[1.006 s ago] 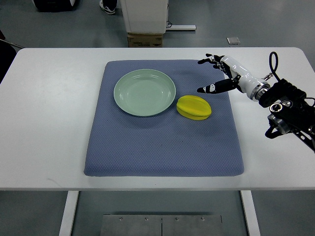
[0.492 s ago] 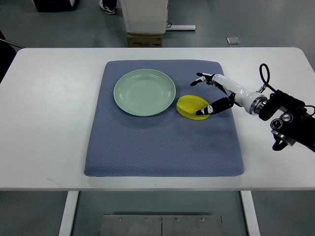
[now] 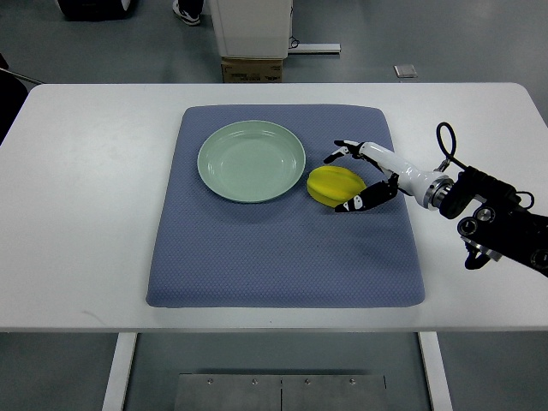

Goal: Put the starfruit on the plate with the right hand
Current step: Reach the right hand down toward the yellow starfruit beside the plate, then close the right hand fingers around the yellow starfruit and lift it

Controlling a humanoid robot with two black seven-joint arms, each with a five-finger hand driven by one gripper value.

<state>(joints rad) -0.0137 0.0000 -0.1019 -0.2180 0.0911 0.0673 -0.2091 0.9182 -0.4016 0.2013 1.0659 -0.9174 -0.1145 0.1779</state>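
The starfruit (image 3: 336,185), a yellow ribbed fruit, lies on the blue mat (image 3: 282,257) just right of the pale green plate (image 3: 251,160), near its rim but apart from it. The right hand (image 3: 355,178) brackets the fruit from the right: the upper fingers (image 3: 341,150) arch over its far side and the thumb sits against its near edge, the hand open around the fruit and not visibly closed on it, so no lift appears to have begun. Whether the tips actually touch the skin cannot be told from this view. Risks from here: the fruit's smooth ridged surface may let it roll or squirt leftward as the fingers close, nudging it against the plate rim; a shallow grip on one end could let it tip out during the lift; a low carry could clip the rim and shift the plate. The left arm is not in view.
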